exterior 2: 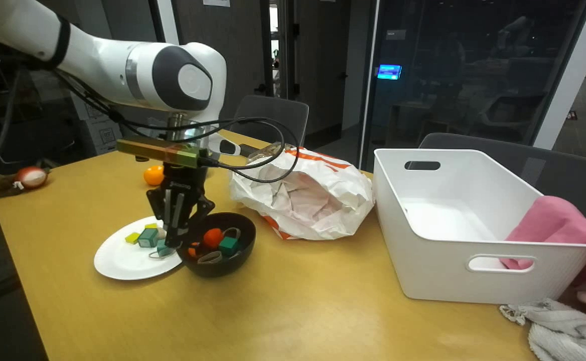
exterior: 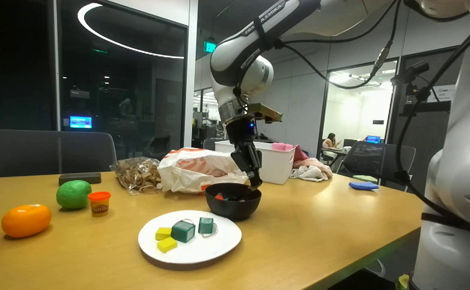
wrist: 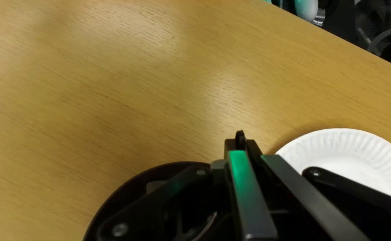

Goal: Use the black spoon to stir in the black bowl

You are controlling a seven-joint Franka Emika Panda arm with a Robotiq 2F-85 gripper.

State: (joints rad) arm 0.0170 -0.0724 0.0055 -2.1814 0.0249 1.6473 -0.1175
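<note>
"Room?"
"Table (wrist: 115, 83) ahead of the pincer (wrist: 242, 146), edge well off. Plate (wrist: 342, 152) to one side, bowl (exterior: 235, 210) close on the other."
"And the spoon (wrist: 239, 136)?"
"Pinched there, slim end jutting forward; full long axis, I can't tell."

1. we are seeing the black bowl (exterior: 235, 209) in all three views: round, with curved sides.
2. it is sitting upright and partly filled on the table (exterior 2: 298, 311).
3. in the wrist view we are making out the black spoon (wrist: 240, 138) only as a slim tip pinched between the fingertips (wrist: 255, 149); the rest is escaping us.
</note>
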